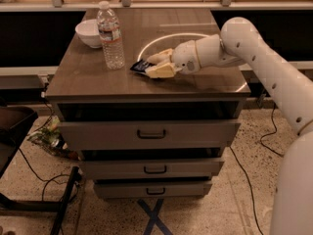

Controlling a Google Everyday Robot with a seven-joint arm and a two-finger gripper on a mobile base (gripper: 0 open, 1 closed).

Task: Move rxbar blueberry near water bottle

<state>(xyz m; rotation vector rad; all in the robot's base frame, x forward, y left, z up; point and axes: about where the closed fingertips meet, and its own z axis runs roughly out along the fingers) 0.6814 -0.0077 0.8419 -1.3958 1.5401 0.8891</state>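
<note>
Wood-toned worktop (88, 82) on a grey three-drawer cabinet (146, 168) fills the middle of the room, with a speckled floor below and a long pale shelf running along the far side.

Low over the centre of that worktop sits the end effector (148, 66), pointing left. Its two cream fingers (160, 72) are clamped on the rxbar blueberry (139, 66), whose dark wrapper sticks out from the fingertips on the left. I cannot tell whether the bar touches the surface or hangs just above it.

Just left of the bar, and slightly farther back, the water bottle (110, 37) stands upright with its white cap on; bar and bottle are near each other but apart. Behind the bottle, toward the far left corner, rests a small white bowl (89, 32).

A bright ring of light (146, 48) curves across the worktop around the wrist. From there the white arm (254, 53) runs out to the right and bends down along the right edge of the scene.

Dark cables (34, 173) trail over the floor on the left, and a blue tape cross (154, 218) marks the floor in front of the cabinet.
</note>
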